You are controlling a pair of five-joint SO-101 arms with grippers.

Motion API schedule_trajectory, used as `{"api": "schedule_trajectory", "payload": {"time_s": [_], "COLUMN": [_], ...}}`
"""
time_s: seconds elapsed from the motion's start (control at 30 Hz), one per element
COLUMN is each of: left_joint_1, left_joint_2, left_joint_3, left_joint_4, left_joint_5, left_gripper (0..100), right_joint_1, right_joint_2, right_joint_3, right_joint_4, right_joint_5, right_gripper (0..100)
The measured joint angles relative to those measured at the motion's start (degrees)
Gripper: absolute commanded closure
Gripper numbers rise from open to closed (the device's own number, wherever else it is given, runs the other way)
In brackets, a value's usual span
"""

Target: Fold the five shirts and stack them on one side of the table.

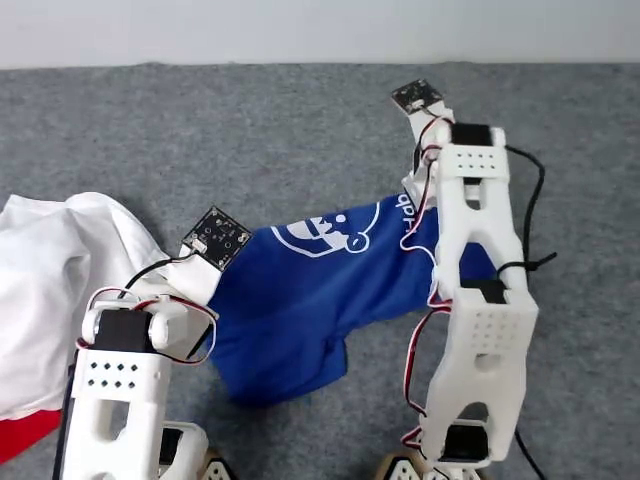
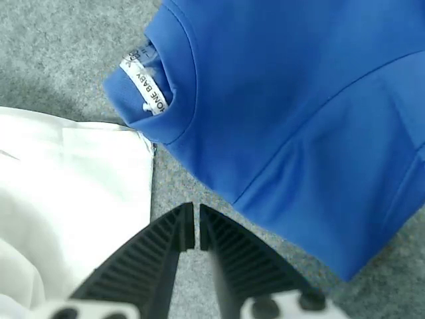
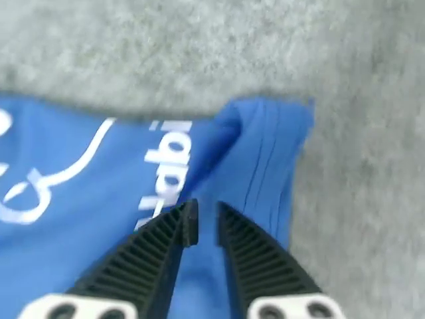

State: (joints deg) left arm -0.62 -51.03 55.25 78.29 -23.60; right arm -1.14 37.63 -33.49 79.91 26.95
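Now left gripper (image 2: 197, 218) hangs over the table (image 2: 53, 46) between white shirt (image 2: 73, 193) and blue shirt (image 2: 299, 106), jaws together — right gripper (image 3: 206, 218) over blue cloth, jaws slightly apart.

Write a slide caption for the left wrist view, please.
The left gripper above the grey table, between a white shirt and the collar of a blue shirt.

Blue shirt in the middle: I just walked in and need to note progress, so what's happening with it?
The blue shirt lies fairly flat and folded in half on the grey table. The left gripper hangs shut and empty above bare table, between the collar and the white shirt beside it. The right gripper, slightly open, hangs over the blue shirt's printed end and holds nothing.
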Motion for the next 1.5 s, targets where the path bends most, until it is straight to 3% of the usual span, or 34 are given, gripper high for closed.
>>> {"api": "schedule_trajectory", "payload": {"time_s": [0.07,0.23,0.4,0.57,0.83,1.17,1.5], "left_joint_1": [0.00,0.00,0.00,0.00,0.00,0.00,0.00], "left_joint_2": [0.00,0.00,0.00,0.00,0.00,0.00,0.00], "left_joint_3": [0.00,0.00,0.00,0.00,0.00,0.00,0.00], "left_joint_4": [0.00,0.00,0.00,0.00,0.00,0.00,0.00], "left_joint_5": [0.00,0.00,0.00,0.00,0.00,0.00,0.00], "left_gripper": [98,98,98,98,98,98,98], "right_joint_1": [0.35,5.19,10.64,11.16,11.43,12.13,21.27], "right_joint_2": [-1.67,-2.29,0.44,4.48,9.32,6.86,0.18], "right_joint_3": [0.00,0.00,0.00,0.00,-0.35,-1.14,2.46], "right_joint_4": [4.48,11.69,12.75,12.75,12.75,20.13,20.48], "right_joint_5": [0.09,0.09,0.09,0.09,0.00,0.09,5.10], "right_gripper": [76.8,77.9,77.8,78.0,98.8,98.9,98.8]}}
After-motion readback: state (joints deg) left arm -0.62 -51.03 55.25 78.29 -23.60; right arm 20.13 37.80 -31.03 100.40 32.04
